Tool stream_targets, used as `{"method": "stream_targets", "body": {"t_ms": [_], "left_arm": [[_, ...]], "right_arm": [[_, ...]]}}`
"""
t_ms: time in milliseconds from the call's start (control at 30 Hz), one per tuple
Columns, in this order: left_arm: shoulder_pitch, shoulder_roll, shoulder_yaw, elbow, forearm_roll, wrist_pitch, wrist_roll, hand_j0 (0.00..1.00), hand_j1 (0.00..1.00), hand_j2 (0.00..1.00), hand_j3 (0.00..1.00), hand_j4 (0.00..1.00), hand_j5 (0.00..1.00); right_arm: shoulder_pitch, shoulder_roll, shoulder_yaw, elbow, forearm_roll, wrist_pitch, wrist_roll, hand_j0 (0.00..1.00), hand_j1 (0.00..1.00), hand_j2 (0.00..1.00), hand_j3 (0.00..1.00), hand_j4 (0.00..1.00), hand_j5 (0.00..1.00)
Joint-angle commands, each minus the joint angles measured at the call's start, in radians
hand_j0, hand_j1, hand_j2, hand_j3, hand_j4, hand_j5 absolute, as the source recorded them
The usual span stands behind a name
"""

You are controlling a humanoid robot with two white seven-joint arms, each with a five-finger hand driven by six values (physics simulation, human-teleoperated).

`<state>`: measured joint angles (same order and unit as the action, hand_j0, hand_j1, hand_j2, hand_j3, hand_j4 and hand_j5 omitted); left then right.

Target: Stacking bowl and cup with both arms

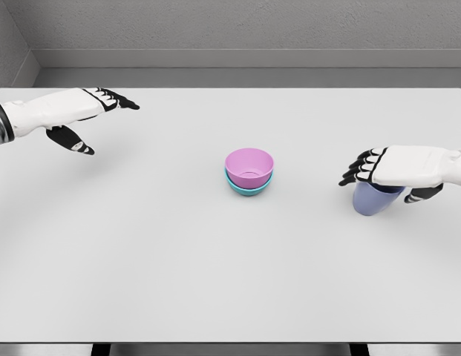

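Note:
A pink bowl (249, 165) sits nested inside a teal bowl (249, 188) at the middle of the white table (178, 259). At the right stands a lavender cup (376, 200), upright on the table. My right hand (386, 184) covers the cup's rim, with open fingers (358, 169) reaching past its left side and the thumb (423, 194) apart at its right, not yet grasping it. The cup's top is hidden by the hand. My left hand (104, 122) hovers at the far left of the table, fingers spread and holding nothing, well away from the bowls.
A grey wall and ledge run behind the table's far edge (230, 87). The table's front edge (230, 343) crosses the bottom of the picture.

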<state>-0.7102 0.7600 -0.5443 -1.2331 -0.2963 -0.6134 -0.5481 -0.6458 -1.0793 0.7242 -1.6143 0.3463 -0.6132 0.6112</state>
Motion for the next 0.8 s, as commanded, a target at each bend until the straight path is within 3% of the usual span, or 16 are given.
{"method": "stream_targets", "body": {"t_ms": [0,100,233,467,600,767], "left_arm": [[0.000,0.001,0.000,0.000,0.006,0.003,0.000,1.00,1.00,1.00,1.00,1.00,1.00],[0.000,0.001,0.001,0.000,0.006,0.003,0.000,1.00,1.00,1.00,1.00,1.00,1.00],[0.000,0.001,0.001,0.001,0.006,0.003,0.000,1.00,1.00,1.00,1.00,1.00,1.00],[0.000,0.001,0.000,0.000,0.006,0.003,0.000,1.00,1.00,1.00,1.00,1.00,1.00],[0.000,0.001,0.000,0.000,0.006,0.003,0.000,1.00,1.00,1.00,1.00,1.00,1.00],[0.000,0.001,0.000,0.001,0.006,0.003,0.000,1.00,1.00,1.00,1.00,1.00,1.00]], "right_arm": [[0.000,-0.001,0.001,-0.001,-0.004,0.002,0.000,0.93,0.93,0.93,0.93,0.93,0.93],[0.000,-0.001,0.003,-0.001,-0.004,0.002,0.000,0.93,0.93,0.93,0.93,0.93,0.93],[0.000,-0.001,0.003,0.001,-0.006,0.002,0.000,0.74,0.74,0.74,0.74,0.74,0.74],[0.000,-0.001,0.004,0.001,-0.006,0.002,0.000,0.63,0.63,0.63,0.63,0.63,0.63],[0.000,-0.001,0.001,0.002,-0.006,0.002,0.000,0.48,0.48,0.48,0.48,0.48,0.48],[-0.002,-0.001,-0.006,0.008,-0.007,0.002,0.000,0.40,0.40,0.40,0.40,0.40,0.40]]}}
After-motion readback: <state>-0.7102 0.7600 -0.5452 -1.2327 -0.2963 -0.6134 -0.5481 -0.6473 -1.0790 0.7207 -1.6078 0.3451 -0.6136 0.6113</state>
